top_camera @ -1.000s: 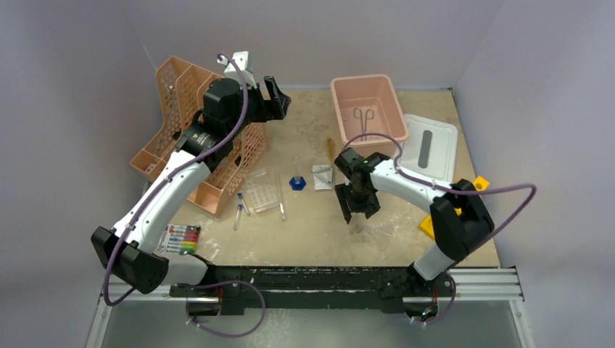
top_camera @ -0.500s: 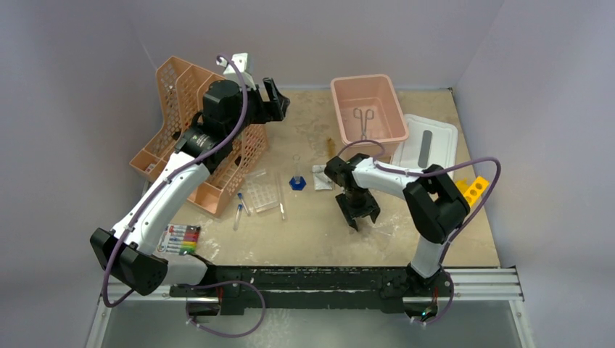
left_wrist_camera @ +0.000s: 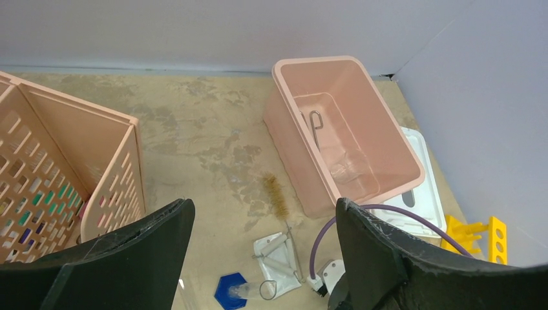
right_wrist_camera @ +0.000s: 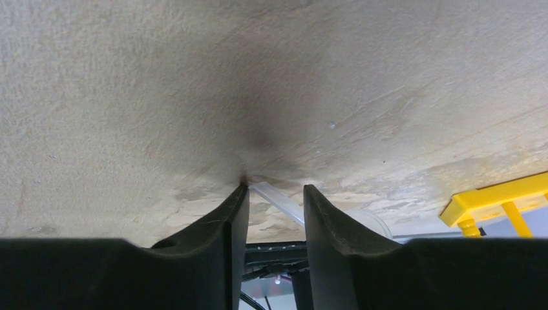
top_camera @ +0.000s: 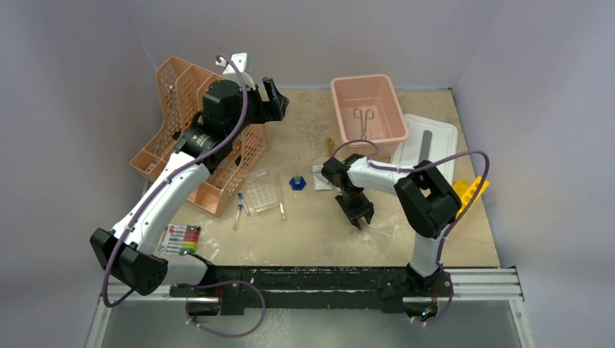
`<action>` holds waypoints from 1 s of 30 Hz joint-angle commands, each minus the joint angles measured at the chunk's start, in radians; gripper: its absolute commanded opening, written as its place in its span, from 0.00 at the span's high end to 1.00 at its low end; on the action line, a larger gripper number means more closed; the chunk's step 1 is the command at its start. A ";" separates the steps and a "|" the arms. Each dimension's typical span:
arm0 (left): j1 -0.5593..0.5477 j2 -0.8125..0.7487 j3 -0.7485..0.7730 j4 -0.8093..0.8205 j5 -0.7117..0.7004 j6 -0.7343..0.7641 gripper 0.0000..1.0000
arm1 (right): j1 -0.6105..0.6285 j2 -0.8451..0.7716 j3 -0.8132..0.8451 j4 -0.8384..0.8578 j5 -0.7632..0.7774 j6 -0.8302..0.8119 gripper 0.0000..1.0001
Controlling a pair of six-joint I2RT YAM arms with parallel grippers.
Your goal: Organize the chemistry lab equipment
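A clear tube (right_wrist_camera: 279, 201) is straddled by the narrowed right gripper (right_wrist_camera: 276, 190), grip uncertain, so closure and lifting are called for; the left gripper (left_wrist_camera: 263, 201) is held wide.

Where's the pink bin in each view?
Top external: pink bin at the back, right of centre.
Left wrist: upper middle, slightly right.
Right wrist: not in it.
Shared landmark: yellow rack, seen in all three.

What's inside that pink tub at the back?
Metal forceps lie in the tub, beside something clear, too faint to name. From above, nothing covers its floor.
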 commanded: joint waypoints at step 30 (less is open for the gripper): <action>0.005 -0.003 0.012 0.028 -0.011 0.024 0.20 | -0.059 0.024 0.109 0.286 0.010 0.123 0.62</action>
